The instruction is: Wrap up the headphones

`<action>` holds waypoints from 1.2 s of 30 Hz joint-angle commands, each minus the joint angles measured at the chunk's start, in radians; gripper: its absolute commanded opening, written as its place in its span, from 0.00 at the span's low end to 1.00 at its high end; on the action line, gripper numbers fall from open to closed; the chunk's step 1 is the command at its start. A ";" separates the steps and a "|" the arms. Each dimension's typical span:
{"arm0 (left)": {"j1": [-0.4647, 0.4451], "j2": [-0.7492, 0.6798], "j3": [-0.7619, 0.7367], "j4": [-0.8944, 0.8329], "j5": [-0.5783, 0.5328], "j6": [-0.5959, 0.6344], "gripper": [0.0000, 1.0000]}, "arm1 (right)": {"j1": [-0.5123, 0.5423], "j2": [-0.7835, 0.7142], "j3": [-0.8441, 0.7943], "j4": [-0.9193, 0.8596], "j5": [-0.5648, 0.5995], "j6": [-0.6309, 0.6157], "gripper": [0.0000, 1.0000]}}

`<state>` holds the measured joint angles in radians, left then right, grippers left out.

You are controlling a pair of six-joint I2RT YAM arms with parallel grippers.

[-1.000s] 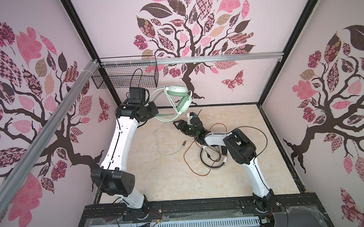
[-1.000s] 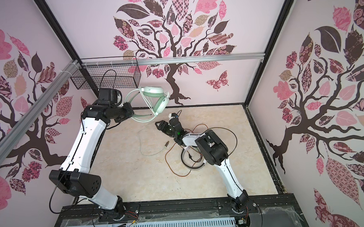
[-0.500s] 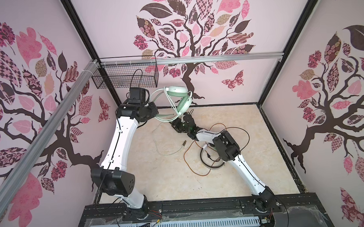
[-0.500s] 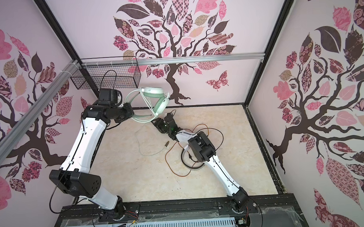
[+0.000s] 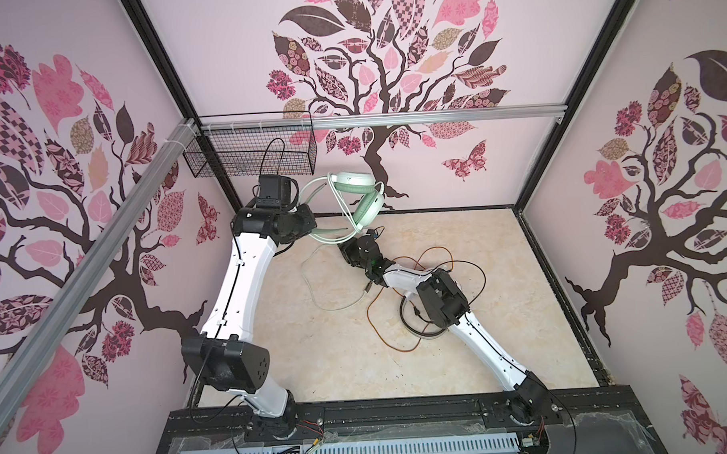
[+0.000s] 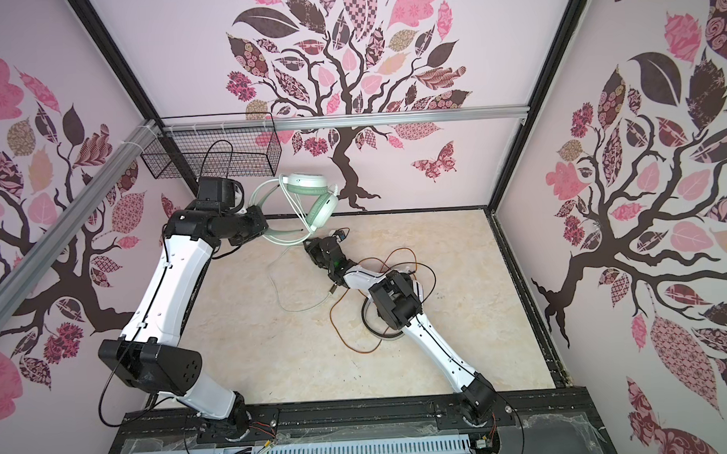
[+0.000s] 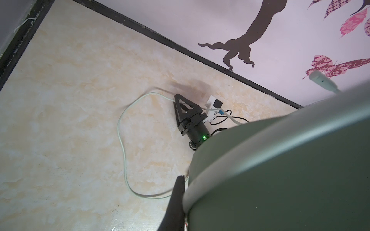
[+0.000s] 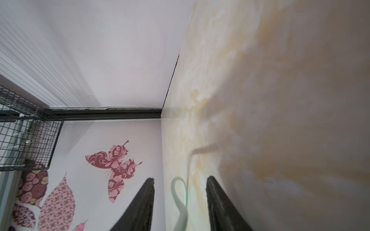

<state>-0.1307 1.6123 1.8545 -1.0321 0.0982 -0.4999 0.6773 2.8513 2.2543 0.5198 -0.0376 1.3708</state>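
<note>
The mint-green headphones [image 5: 354, 182] hang in the air near the back wall, and my left gripper [image 5: 312, 232] is shut on their headband. In the left wrist view they [image 7: 280, 160] fill one side beside one dark finger [image 7: 176, 200]. Their pale green cable [image 5: 314, 296] drops to the floor in a loop. My right gripper [image 5: 345, 248] lies low just below the hanging ear cup. Its jaws [image 8: 180, 179] stand apart around a bend of that cable [image 8: 180, 192] without pinching it. The white and black headphones [image 5: 417, 332] lie on the floor, partly under my right arm, amid their orange-red cable [image 5: 382, 331].
A black wire basket [image 5: 247, 157] hangs on the back rail at the left corner, with a black cable looping above it. The back wall runs close behind both grippers. Orange and black cable loops [image 6: 396, 260] spread over the floor around the right forearm.
My right arm has stretched toward the back left, bringing its gripper under the green headphones and around their cable. Its jaws have narrowed. The left arm and the green headphones have stayed put.
</note>
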 commanded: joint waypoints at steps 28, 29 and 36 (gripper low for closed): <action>0.010 -0.151 0.078 -0.013 0.007 -0.189 0.00 | 0.096 -1.159 -1.343 -0.218 -0.031 -0.785 0.00; 0.010 -0.160 0.072 -0.016 -0.007 -0.185 0.00 | 0.120 -1.204 -1.356 -0.266 -0.005 -0.812 0.00; 0.010 -0.227 -0.009 -0.048 -0.082 -0.152 0.00 | 0.211 -1.493 -1.460 -0.469 0.109 -0.892 0.00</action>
<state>-0.1242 1.4311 1.8668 -1.1233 0.0479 -0.6518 0.8776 1.4467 0.8234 0.2047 -0.0143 0.5510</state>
